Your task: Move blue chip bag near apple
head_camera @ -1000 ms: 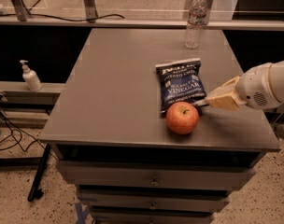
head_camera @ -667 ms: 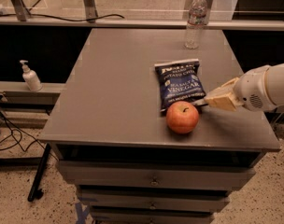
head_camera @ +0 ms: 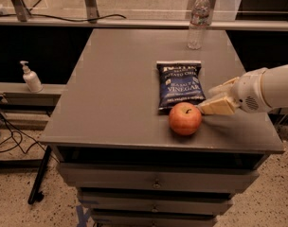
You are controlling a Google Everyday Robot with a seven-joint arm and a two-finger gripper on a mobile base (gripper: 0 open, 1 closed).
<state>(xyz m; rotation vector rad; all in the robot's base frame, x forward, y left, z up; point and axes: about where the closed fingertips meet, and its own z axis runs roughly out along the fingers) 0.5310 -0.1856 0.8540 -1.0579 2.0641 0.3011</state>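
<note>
The gripper has been opening: blue chip bag (head_camera: 179, 84) lies flat on the cabinet top (head_camera: 115, 89), just behind the apple (head_camera: 185, 118), so placement looks done. The gripper (head_camera: 215, 105) sits just right of both, and it is now mostly open.

The blue chip bag (head_camera: 179, 85) lies flat on the table (head_camera: 111, 103), label up, its white "VINEGAR" lettering readable. The red-orange apple (head_camera: 185, 118) sits stem up right at the bag's near edge. The gripper (head_camera: 206, 103) is just right of the apple.
</note>
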